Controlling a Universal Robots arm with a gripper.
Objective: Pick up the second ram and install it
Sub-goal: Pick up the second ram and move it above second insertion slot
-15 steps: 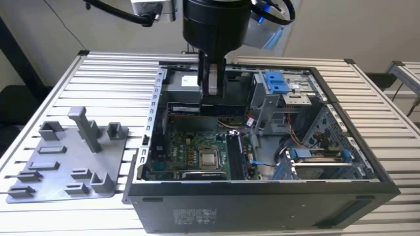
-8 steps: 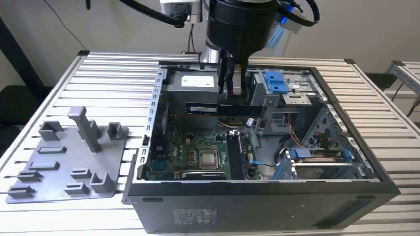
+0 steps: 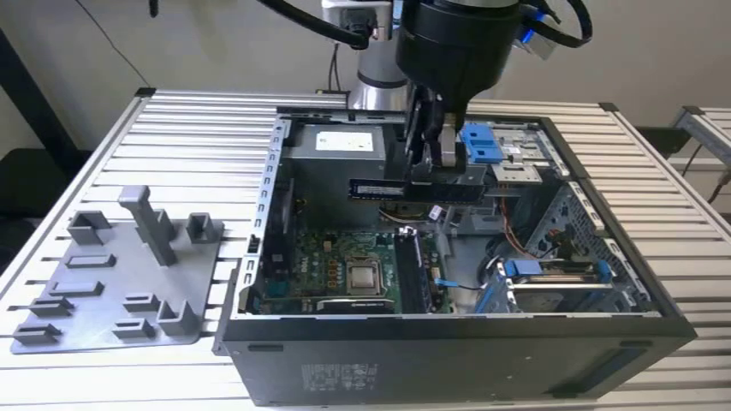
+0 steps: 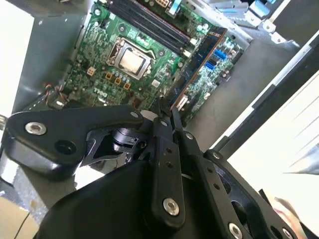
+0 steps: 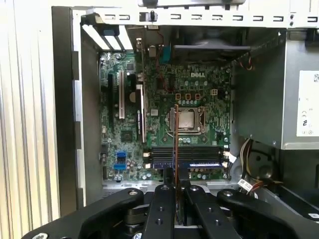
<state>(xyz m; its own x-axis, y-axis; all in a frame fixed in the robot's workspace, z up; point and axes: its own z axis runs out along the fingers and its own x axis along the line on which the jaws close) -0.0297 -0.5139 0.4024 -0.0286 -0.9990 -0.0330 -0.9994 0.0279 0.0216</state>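
Jaws clamp the ram [image 3: 377, 189] edgewise (over the open case [image 3: 457, 351]).

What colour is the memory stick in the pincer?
Memory stick: near-black, clearest in the exterior view.

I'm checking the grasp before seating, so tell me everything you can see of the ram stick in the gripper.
The second ram is a long, thin, dark board with pale markings on its face and a coppery edge in the second wrist view. The gripper is shut on it, holding it level and on edge above the open computer case, touching nothing else.
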